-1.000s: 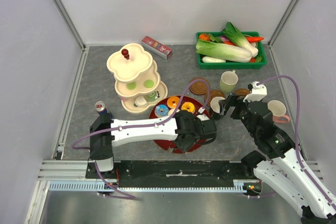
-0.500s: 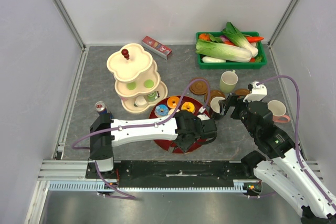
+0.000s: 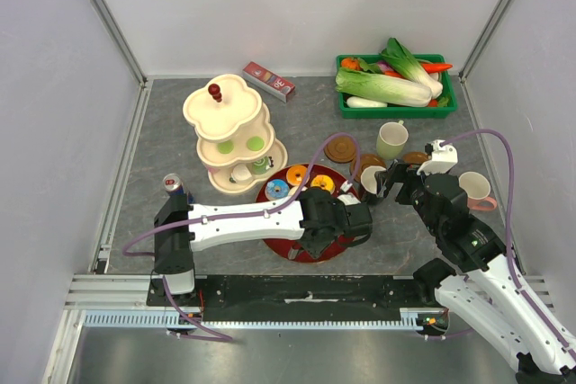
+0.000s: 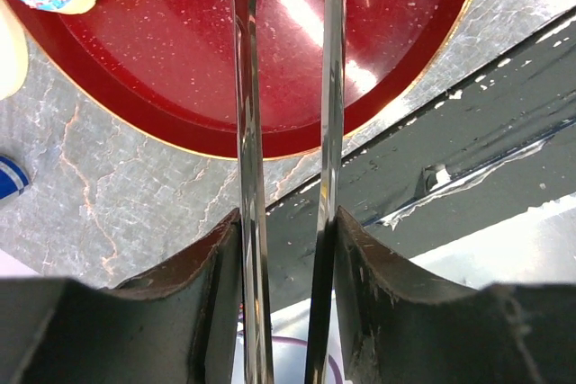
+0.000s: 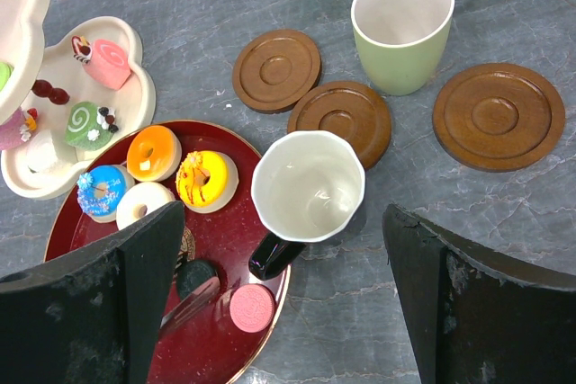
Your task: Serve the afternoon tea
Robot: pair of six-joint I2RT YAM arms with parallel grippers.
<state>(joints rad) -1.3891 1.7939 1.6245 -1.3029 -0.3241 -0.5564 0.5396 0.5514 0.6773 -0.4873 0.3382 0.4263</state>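
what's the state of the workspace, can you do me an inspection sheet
surface: grey marbled table, nothing spilled seen
job's things: donuts and pink sweet on red tray; cakes on stand; three coasters; green mug, white mug and third mug upright
clutter: can, red box, crate of vegetables
grippers: left gripper shut on tongs at tray; right gripper open above white mug
cables: purple cable looped along each arm
surroundings: pale walls on three sides, metal rail at near edge

No legible lettering anywhere; print on the small red box (image 3: 269, 81) too blurred.
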